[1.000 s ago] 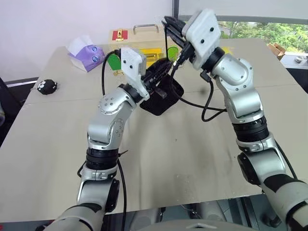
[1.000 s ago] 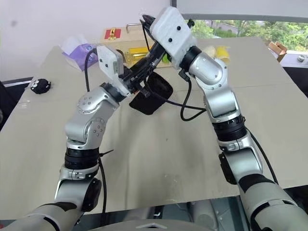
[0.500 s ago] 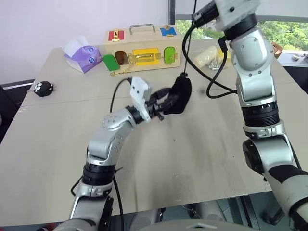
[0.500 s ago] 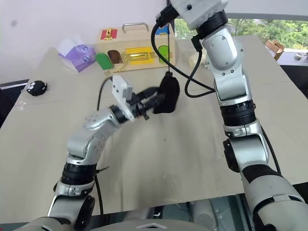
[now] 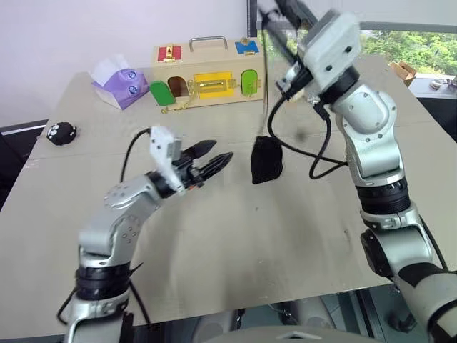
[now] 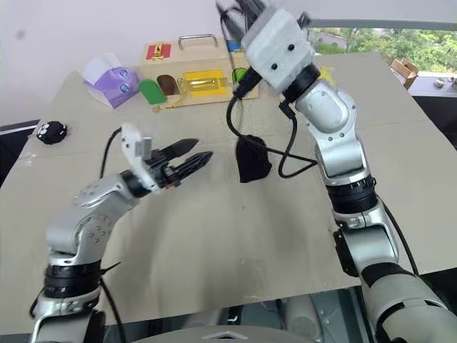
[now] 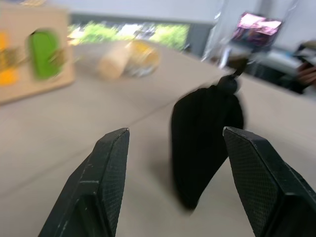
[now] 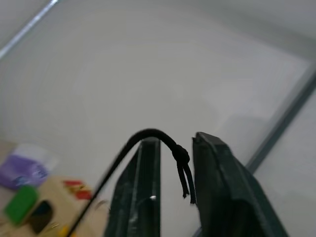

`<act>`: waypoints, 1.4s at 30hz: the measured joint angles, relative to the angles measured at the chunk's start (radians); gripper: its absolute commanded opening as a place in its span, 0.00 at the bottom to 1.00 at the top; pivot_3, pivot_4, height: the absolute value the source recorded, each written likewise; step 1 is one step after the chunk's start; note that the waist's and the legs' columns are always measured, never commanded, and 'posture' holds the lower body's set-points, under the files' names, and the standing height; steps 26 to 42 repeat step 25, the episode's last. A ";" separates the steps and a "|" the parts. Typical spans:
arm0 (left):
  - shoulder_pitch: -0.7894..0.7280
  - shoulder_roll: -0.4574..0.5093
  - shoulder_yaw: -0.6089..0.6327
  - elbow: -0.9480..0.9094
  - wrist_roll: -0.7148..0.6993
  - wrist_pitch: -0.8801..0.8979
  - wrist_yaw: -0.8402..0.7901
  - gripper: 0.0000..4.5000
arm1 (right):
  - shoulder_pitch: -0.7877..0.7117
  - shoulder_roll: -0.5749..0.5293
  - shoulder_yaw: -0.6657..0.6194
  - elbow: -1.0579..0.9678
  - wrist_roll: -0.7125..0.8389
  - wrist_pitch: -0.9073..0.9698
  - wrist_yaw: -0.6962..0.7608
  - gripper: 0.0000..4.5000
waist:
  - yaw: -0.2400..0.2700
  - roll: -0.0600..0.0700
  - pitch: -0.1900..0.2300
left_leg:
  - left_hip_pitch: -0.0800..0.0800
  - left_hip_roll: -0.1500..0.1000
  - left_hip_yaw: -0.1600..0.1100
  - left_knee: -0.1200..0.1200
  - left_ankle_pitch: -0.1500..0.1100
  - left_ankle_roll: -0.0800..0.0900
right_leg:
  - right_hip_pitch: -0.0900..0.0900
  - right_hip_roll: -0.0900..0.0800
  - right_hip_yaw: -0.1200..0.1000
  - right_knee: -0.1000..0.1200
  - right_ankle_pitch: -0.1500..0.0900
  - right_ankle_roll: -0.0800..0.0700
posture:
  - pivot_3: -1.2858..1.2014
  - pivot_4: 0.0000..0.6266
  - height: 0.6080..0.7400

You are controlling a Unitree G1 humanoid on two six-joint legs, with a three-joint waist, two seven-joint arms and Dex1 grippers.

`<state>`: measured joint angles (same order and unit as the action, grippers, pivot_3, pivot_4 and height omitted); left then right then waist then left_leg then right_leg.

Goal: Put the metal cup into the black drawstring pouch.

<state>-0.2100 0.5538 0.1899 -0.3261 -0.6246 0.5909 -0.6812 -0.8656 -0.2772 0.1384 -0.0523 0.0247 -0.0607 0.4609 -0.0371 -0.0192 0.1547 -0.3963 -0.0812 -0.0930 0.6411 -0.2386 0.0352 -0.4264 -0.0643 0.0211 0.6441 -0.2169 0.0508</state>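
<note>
1. The soft matte black drawstring pouch is now in the air above the beige table, no longer clasped by your left end effector, whose fingers have spread and pulled away.
2. Your right end effector has loosened; the thin black cord lies slack between its parted fingers.
3. I cannot see the metal cup; probably it is inside the pouch.

We see our left gripper held low over the surface at about nine o'clock, its fingers spread wide apart. Our right gripper is raised at one o'clock, fingers parted slightly.
</note>
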 measured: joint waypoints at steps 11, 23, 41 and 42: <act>0.480 0.055 0.008 -0.201 0.029 -0.084 -0.106 0.70 | 0.443 -0.194 -0.028 -0.201 0.402 0.411 0.329 0.89 | 0.028 0.001 0.000 | 0.000 0.000 -0.001 -0.003 -0.003 0.005 | 0.001 -0.004 -0.002 -0.003 0.000 0.000 | 0.52 0.24 1.00; 0.590 -0.077 -0.046 -0.243 0.192 -0.202 0.072 0.70 | 0.701 -0.308 -0.114 0.149 0.369 0.150 0.580 0.89 | 0.042 0.001 0.001 | 0.013 0.005 0.004 -0.002 -0.003 0.006 | 0.015 -0.006 -0.009 -0.005 -0.003 -0.004 | 0.52 0.24 1.00; 0.602 -0.083 -0.045 -0.243 0.209 -0.214 0.088 0.70 | 0.705 -0.317 -0.124 0.197 0.356 0.098 0.607 0.89 | 0.044 0.001 0.001 | 0.013 0.006 0.004 -0.002 -0.003 0.006 | 0.015 -0.005 -0.010 -0.004 -0.003 -0.004 | 0.52 0.24 1.00; 0.602 -0.083 -0.045 -0.243 0.209 -0.214 0.088 0.70 | 0.705 -0.317 -0.124 0.197 0.356 0.098 0.607 0.89 | 0.044 0.001 0.001 | 0.013 0.006 0.004 -0.002 -0.003 0.006 | 0.015 -0.005 -0.010 -0.004 -0.003 -0.004 | 0.52 0.24 1.00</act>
